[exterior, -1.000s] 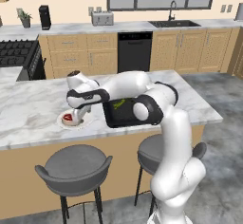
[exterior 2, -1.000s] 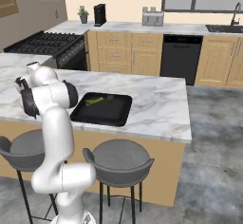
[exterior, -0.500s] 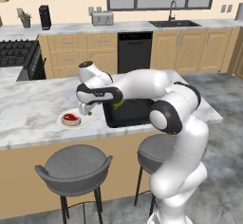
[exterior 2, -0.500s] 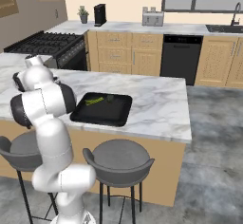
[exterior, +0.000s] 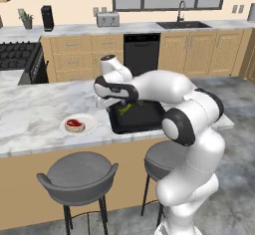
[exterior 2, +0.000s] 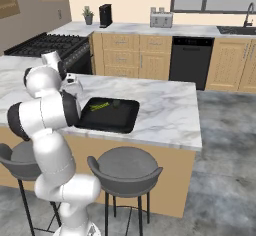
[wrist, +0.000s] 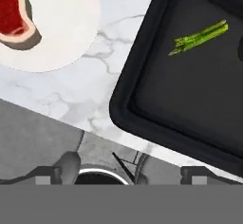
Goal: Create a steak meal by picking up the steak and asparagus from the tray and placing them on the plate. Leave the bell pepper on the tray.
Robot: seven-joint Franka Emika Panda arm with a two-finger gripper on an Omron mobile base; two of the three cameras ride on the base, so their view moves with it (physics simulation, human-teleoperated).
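With the steak [wrist: 16, 19] already laid on the plate [wrist: 61, 28], the gripper [wrist: 123, 171] is held spread and empty above the counter, and the asparagus [wrist: 198, 38] in the tray [wrist: 142, 66] must be approached next.

Two grey stools [exterior: 78, 171] stand before the marble counter [exterior: 35, 114] (toaster [exterior: 108, 19] behind).

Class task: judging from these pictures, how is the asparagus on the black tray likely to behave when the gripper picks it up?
The asparagus looks thin and long, so probably light. It shows as several slim stalks lying together, so a pinch may catch only some. Lying flat on the tray, it may roll or slide if nudged.
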